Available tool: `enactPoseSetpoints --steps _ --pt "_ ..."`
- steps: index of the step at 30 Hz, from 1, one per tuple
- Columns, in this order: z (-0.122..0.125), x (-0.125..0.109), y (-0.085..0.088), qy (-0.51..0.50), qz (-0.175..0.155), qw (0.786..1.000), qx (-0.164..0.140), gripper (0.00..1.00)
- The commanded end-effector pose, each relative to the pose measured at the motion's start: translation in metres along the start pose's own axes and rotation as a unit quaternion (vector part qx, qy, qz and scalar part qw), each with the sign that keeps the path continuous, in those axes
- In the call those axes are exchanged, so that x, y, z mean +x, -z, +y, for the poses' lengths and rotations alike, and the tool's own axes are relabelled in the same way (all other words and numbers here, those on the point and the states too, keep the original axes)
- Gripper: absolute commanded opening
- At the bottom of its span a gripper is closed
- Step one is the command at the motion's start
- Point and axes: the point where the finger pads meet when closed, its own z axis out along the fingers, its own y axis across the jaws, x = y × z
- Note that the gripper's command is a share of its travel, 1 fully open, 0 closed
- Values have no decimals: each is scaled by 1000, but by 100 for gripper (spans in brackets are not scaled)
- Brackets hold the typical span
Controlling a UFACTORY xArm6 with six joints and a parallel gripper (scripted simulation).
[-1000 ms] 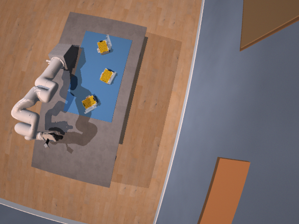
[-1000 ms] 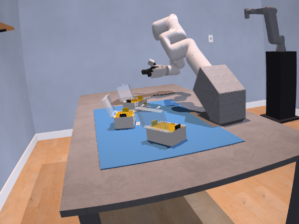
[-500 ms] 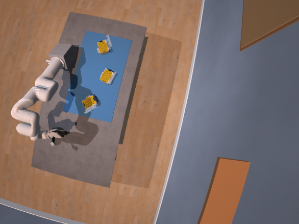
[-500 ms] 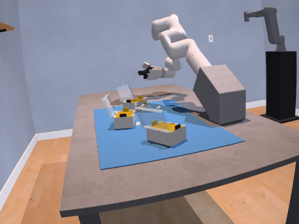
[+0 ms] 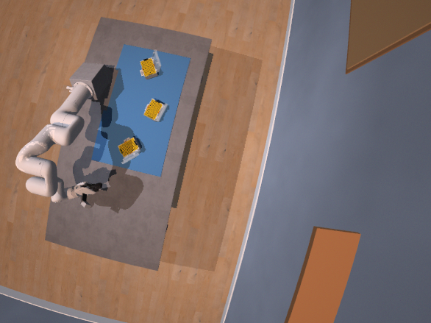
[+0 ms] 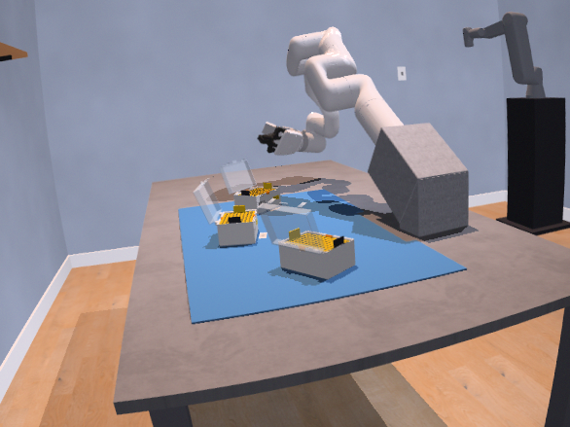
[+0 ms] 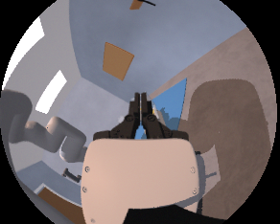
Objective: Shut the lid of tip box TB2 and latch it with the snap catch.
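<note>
1. The gripper (image 6: 265, 140) is seen high above the bench, off the mat's end, with its fingers pressed together on nothing; in the wrist view the two fingertips meet.
2. Three tip boxes are found loose on the blue bench mat (image 6: 233, 286), all with clear lids raised: one nearest the gripper (image 6: 255, 195), one in the middle (image 6: 236, 228), one at the far end of the row (image 6: 316, 254).
3. Which of them is TB2 cannot be told; the stickers and tape strips are too small to be read in any view.
4. The lid (image 6: 238, 175) of the box nearest the gripper is taken as a thin, stiff, light plastic flap on a rear hinge, likely to swing with little force.
5. No grasp is judged necessary: the closed fingers can be used as a blunt pusher, laid behind the lid's upper edge to tip it forward, then set on the front edge to press straight down.
6. Each box is judged light and free to slide or tip, so sideways force should be kept small and the final press directed vertically over the front wall.
7. The yellow insert (image 6: 311, 238) is not to be touched.
</note>
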Motion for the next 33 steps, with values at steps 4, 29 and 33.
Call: enactPoseSetpoints --steps 4,29,33 --pt "-10 -13 -24 -50 -38 997 51 0" --pt "-52 -62 -87 -141 -128 971 144 0" --pt "-64 -73 -98 -174 -172 953 177 0"
